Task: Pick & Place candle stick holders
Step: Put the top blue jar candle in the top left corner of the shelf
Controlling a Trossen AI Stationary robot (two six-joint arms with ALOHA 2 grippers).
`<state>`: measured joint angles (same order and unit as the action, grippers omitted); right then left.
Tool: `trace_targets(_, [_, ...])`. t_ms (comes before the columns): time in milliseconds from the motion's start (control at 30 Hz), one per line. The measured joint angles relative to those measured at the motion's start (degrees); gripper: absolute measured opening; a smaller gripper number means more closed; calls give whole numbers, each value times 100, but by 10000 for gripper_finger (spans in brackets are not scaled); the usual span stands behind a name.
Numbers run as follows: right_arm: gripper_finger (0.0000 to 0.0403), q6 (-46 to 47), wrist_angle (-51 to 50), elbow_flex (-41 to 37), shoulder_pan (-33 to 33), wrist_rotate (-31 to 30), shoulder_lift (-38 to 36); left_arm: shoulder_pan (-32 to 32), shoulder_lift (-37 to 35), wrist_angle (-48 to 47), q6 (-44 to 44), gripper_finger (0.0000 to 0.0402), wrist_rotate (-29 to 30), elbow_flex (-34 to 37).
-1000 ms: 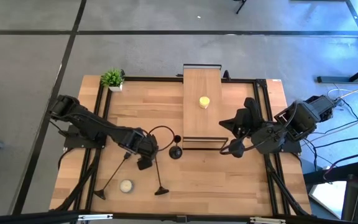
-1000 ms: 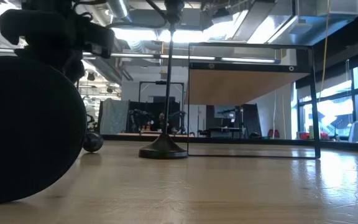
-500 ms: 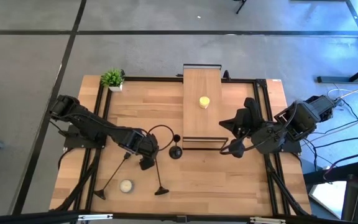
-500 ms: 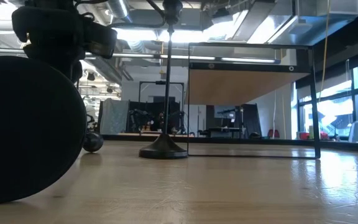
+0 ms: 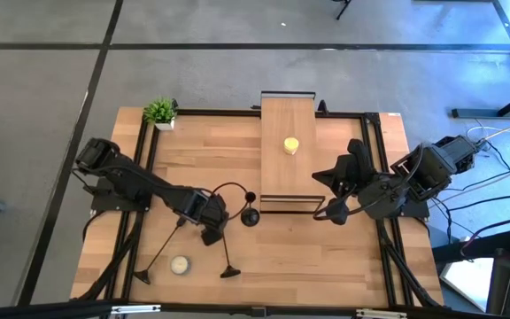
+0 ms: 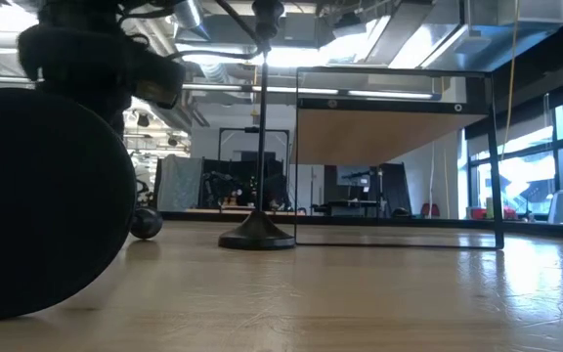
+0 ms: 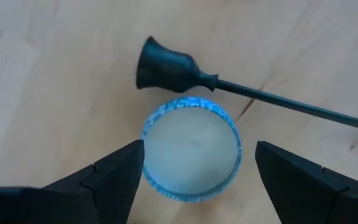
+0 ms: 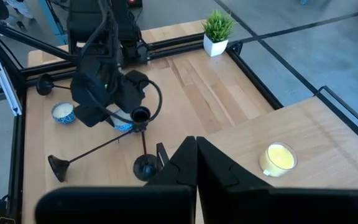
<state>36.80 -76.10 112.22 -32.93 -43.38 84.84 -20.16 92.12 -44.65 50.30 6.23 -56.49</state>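
Observation:
One black candle stick holder stands upright on its round base in front of the raised wooden shelf. Two more lie on their sides on the table, with their bases near the front edge and their stems pointing toward my left gripper. My left gripper is open and points down. In the left wrist view its fingers stand either side of a blue-rimmed white candle, and a lying holder's top cup rests just beyond that candle. My right gripper is shut and empty beside the shelf's right near corner.
A second white candle sits near the front edge between the two lying holders. A yellow candle stands on the shelf. A small potted plant is at the far left corner. One lying holder's base fills the left of the low view.
My left gripper has moved slightly toward the table's near edge and a little down, staying open over the candle. The holders and candles have kept still.

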Motion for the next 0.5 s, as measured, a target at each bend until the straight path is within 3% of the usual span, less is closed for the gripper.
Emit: trace_targets(500, [0, 0, -112, 0, 0, 7, 0, -111, 318, 7, 0, 304, 232, 2])
